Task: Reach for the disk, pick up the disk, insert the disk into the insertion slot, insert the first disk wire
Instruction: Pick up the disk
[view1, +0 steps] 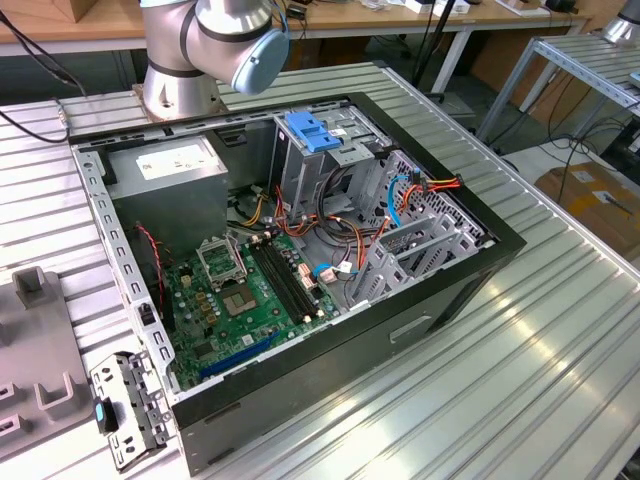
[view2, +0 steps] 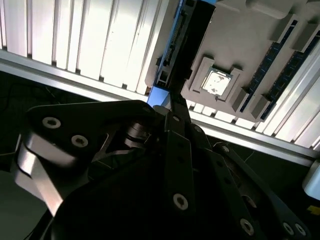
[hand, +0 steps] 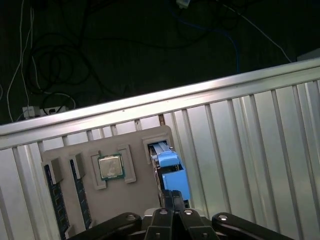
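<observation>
The disk (hand: 170, 165) stands on edge in a pocket of a grey holder tray (hand: 135, 195), its bright blue carrier facing up; in the second wrist view the disk (view2: 176, 45) runs away from the fingertips. My gripper (hand: 172, 196) hovers just over the disk's near end with its two dark fingers pressed together and nothing between them. The same gripper (view2: 166, 111) meets the blue end in the second wrist view. In the exterior view, the insertion slot (view1: 425, 240) is the low grey perforated cage at the case's right side.
The holder tray also carries a processor chip (hand: 110, 166) and upright memory sticks (hand: 54, 200), on a ribbed aluminium table (hand: 250, 150). The open computer case (view1: 290, 260) holds a taller cage with a blue cap (view1: 318, 133), loose coloured wires and the green motherboard (view1: 245, 295).
</observation>
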